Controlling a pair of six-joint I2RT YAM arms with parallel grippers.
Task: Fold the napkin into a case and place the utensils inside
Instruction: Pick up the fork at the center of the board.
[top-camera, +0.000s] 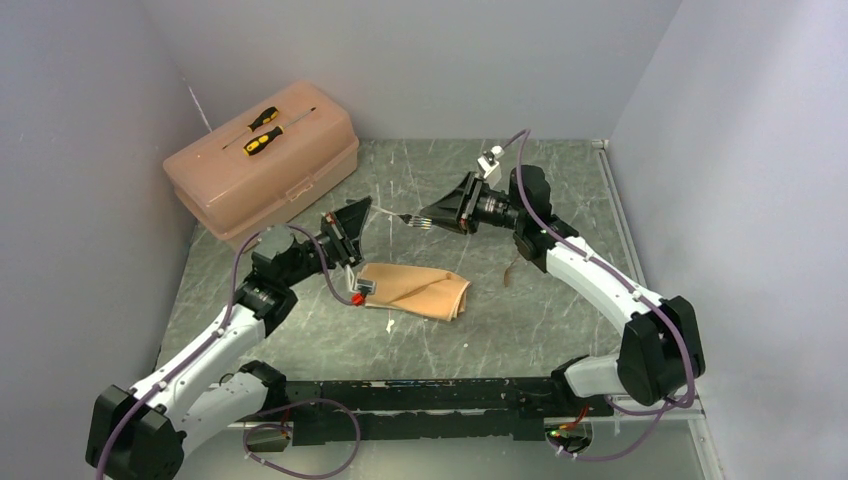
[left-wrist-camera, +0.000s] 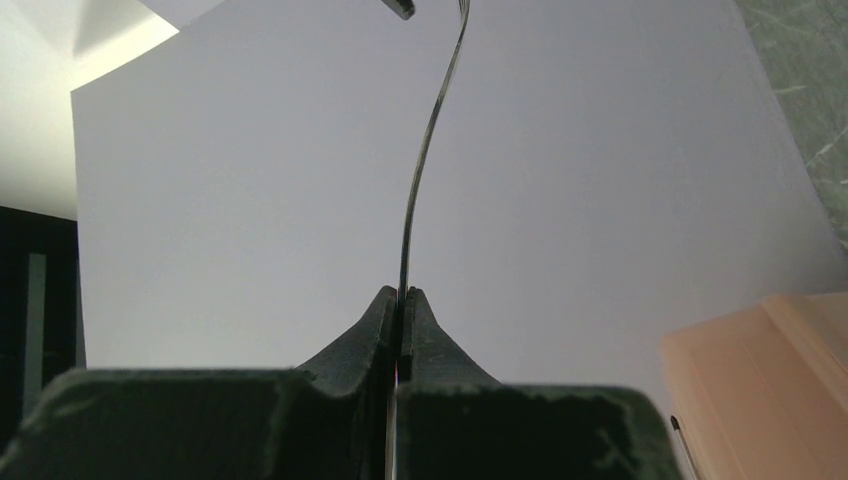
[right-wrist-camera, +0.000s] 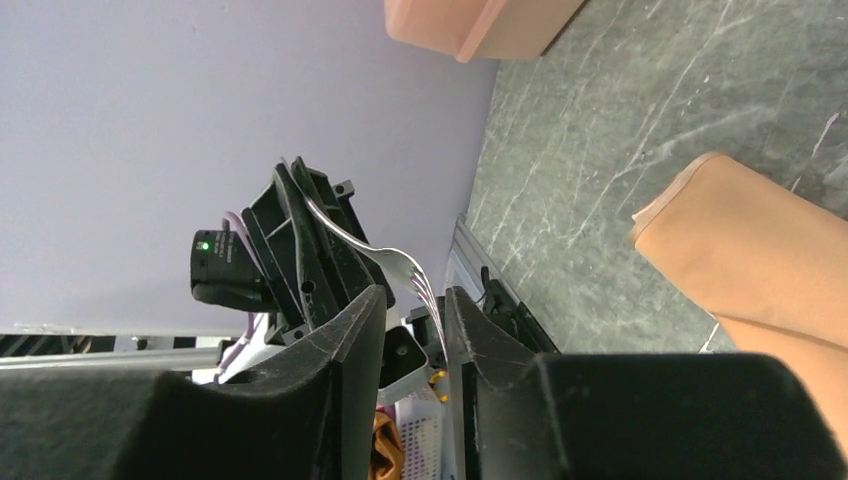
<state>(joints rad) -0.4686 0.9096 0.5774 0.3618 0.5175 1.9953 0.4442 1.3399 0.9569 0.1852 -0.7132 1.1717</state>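
From above, my left gripper holds a thin fork in the air, its tines pointing at my right gripper, which meets it over the grey table. The napkin lies below them as a folded peach packet, between my two arms. A pink toolbox sits at the back left. In my left wrist view, both fingers are pinched tight on the fork's handle, which rises as a narrow curved line. In my right wrist view, my fingers stand apart with the tines between them, not yet gripped, and the napkin shows at right. I judge this a hand-over before loading the case. Next, my right fingers should close on the tines before my left lets go.
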